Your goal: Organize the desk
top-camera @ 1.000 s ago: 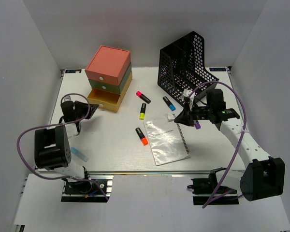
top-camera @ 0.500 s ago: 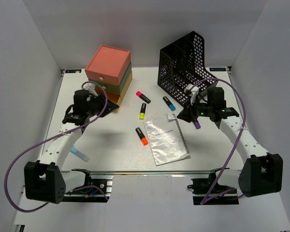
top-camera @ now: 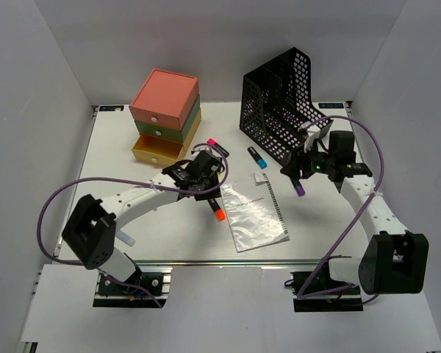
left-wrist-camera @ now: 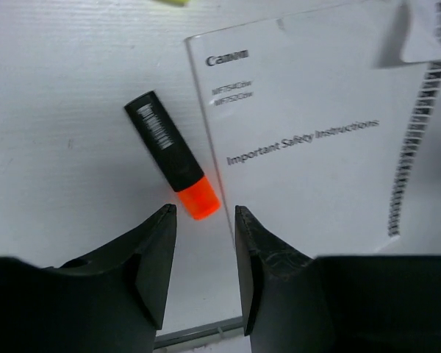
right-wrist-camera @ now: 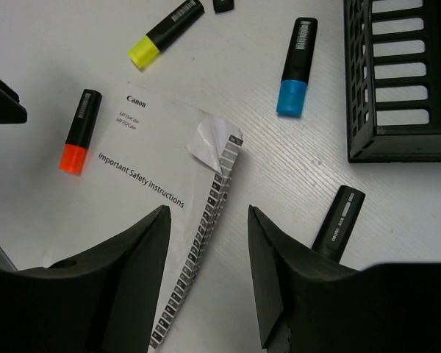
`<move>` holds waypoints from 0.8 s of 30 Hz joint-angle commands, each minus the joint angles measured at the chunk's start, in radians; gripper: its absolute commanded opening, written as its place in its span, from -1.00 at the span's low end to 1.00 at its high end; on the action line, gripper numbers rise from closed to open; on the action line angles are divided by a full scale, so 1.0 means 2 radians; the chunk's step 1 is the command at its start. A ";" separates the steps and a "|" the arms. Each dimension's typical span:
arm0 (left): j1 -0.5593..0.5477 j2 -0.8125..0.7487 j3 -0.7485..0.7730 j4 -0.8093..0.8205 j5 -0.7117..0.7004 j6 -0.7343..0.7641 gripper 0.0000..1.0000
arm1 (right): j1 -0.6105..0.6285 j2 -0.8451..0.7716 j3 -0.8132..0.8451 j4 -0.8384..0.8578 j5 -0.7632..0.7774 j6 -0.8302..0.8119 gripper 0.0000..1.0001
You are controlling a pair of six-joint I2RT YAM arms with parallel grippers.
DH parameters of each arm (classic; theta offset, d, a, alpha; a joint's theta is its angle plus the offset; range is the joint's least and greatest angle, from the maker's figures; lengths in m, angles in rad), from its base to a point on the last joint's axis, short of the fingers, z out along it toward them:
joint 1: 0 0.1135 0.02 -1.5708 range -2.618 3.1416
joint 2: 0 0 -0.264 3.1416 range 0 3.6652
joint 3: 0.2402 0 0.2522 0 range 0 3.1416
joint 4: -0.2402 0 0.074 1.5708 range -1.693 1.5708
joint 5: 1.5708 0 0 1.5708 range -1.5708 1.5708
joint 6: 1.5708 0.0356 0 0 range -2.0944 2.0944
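White laminate desk (top-camera: 309,213) fills the middle of the top view, its metal rail along the 6 o'clock edge. At 11 o'clock stands the pink-green-yellow drawer box (top-camera: 165,118), and at 1 o'clock the black mesh file holder (top-camera: 279,103).

Near the centre lies an orange highlighter (left-wrist-camera: 173,154), its cap pointing toward 5 o'clock in the wrist view. Just beside it, at 3 o'clock, lies a Canon safety instructions booklet (left-wrist-camera: 316,147). The left gripper (left-wrist-camera: 203,211) hangs over the orange cap with its jaws parted a little wider than the cap. It grips nothing, and I cannot tell whether it touches the highlighter.

The right gripper (right-wrist-camera: 207,211) hovers to the right of the booklet's peeling corner at 4 o'clock of the file holder, jaws spread wide and bare. In its wrist view a yellow highlighter (right-wrist-camera: 165,33) lies at 11 o'clock and a blue highlighter (right-wrist-camera: 295,66) at 1 o'clock, near the holder's foot. A purple-capped highlighter (top-camera: 299,188) lies just at 5 o'clock of that gripper. A pink highlighter (top-camera: 214,145) lies at 12 o'clock of the left gripper.
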 commanded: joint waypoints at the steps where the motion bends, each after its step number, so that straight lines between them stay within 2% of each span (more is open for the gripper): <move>1: -0.018 0.009 0.023 -0.036 -0.085 -0.047 -0.03 | -0.009 -0.011 0.013 0.015 -0.016 0.005 0.04; 2: -0.023 0.018 0.024 -0.036 -0.089 -0.056 -0.02 | -0.011 -0.011 0.012 0.014 -0.019 0.005 0.03; 3: -0.030 0.025 0.026 -0.031 -0.090 -0.056 0.18 | -0.013 -0.011 0.012 0.014 -0.021 0.004 0.03; 5: -0.035 0.042 0.041 -0.039 -0.101 -0.065 0.23 | -0.016 -0.014 0.013 0.013 -0.026 0.003 0.03; 12: -0.045 0.134 0.083 -0.062 -0.112 -0.083 0.26 | -0.019 -0.024 0.012 0.015 -0.029 0.001 0.04; 15: -0.045 0.144 0.075 -0.052 -0.113 -0.099 0.25 | -0.022 -0.026 0.011 0.015 -0.030 0.001 0.03; 19: -0.045 0.152 0.081 -0.078 -0.122 -0.142 0.24 | -0.025 -0.028 0.011 0.015 -0.035 0.001 0.03; 24: -0.040 0.148 0.056 -0.053 -0.110 -0.152 0.19 | -0.028 -0.027 0.011 0.015 -0.037 0.000 0.03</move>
